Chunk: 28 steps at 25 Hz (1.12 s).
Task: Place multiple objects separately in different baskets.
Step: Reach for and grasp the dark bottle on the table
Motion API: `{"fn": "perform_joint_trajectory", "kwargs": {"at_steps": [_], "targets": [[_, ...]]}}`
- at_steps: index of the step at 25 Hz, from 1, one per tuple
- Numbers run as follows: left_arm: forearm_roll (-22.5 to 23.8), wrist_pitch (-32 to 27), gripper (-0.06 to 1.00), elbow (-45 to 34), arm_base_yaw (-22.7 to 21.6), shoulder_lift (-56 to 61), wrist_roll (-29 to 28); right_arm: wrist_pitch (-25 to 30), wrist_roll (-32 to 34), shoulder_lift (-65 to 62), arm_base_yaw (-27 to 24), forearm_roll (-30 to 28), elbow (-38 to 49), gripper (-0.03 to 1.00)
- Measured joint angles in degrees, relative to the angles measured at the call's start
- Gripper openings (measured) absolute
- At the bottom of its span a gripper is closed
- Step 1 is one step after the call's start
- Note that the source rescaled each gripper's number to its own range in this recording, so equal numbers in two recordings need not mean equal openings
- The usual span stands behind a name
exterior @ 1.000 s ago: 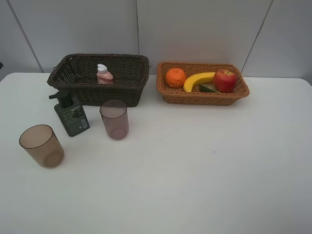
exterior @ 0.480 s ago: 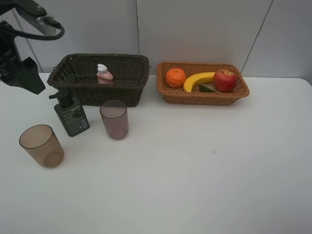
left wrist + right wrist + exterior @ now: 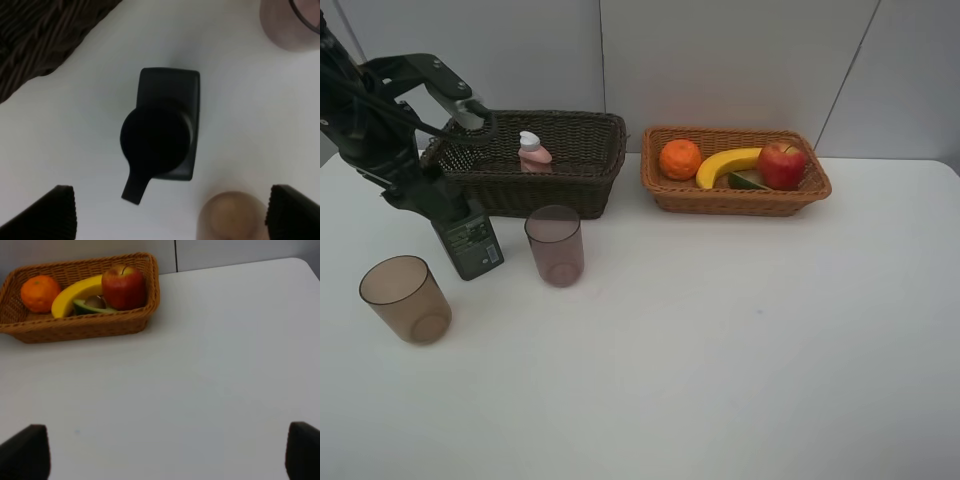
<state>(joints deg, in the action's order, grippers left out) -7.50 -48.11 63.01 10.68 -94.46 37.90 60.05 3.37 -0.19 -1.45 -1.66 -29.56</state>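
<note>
1. The dark basket [image 3: 560,190] stands at the back of the white table [image 3: 720,350]; the places below are given from it.
2. A small pink bottle [image 3: 533,152] with a white cap stands upright inside the dark basket.
3. The green pump bottle [image 3: 470,240] stands upright on the table just in front of the dark basket's left end. It is close to the basket wall, but apart from it in the left wrist view.
4. The left gripper [image 3: 435,197] hangs over the pump bottle's head, in front of that same left end. Its jaws are spread wide and hold nothing, and both fingers [image 3: 60,212] are clear of the bottle.
5. A pinkish cup [image 3: 555,245] stands upright in front of the dark basket's middle.
6. A brown cup [image 3: 407,300] stands farther forward, beyond the basket's left end.
7. The light basket [image 3: 740,200] sits just to the right of the dark basket, not touching it. It holds an orange [image 3: 680,159], a banana [image 3: 725,165], an apple [image 3: 781,165] and half an avocado [image 3: 748,181].
8. The right gripper [image 3: 162,452] shows only in its own wrist view, well away from the dark basket. Its jaws are wide apart and empty over bare table.
</note>
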Motion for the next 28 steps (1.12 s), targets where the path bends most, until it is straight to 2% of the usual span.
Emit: {"fn": "perform_joint_trajectory", "kwargs": {"at_steps": [11,19,28], "targets": [[-0.05,7.36,1.00,0.18,2.01,-8.40,2.63,0.00,0.00,0.00,0.00,0.00,0.00,1.00],[0.66,9.07,1.00,0.32,2.16,-13.72,2.79,0.00,0.00,0.00,0.00,0.00,0.00,1.00],[0.66,10.55,1.00,0.51,2.26,-14.28,2.79,0.00,0.00,0.00,0.00,0.00,0.00,1.00]]}}
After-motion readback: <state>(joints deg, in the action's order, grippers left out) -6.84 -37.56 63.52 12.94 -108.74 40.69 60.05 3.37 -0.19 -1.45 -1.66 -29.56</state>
